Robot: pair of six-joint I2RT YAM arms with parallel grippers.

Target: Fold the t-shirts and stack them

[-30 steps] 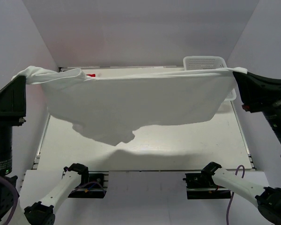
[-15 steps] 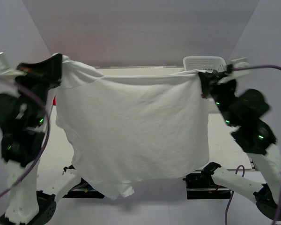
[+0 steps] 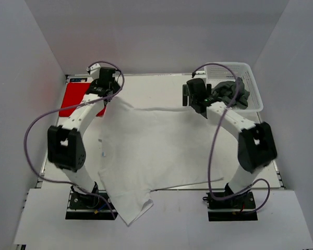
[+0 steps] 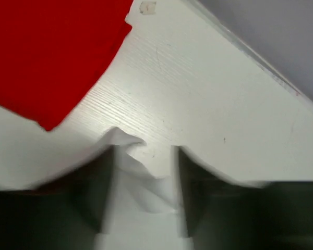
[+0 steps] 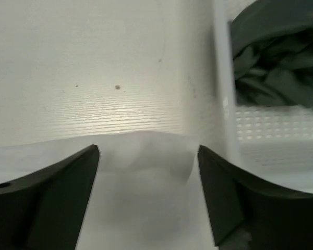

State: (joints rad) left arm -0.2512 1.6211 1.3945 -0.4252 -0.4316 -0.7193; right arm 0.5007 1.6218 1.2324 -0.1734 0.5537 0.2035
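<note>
Basket: we see the white basket [image 3: 227, 65] at the far right of the table [image 3: 156, 88], with the grey t-shirt [image 3: 230, 94] bunched inside.
Red t-shirt [image 3: 73, 99]: flat at the far left, outside the basket.
White t-shirt [image 3: 151, 146]: spread on the table between the arms.
Left gripper [image 4: 143, 161]: fingers parted, with a loose peak of the white t-shirt's corner between them.
Right gripper [image 5: 148, 151]: wide apart over the white t-shirt's far edge, beside the basket.
</note>
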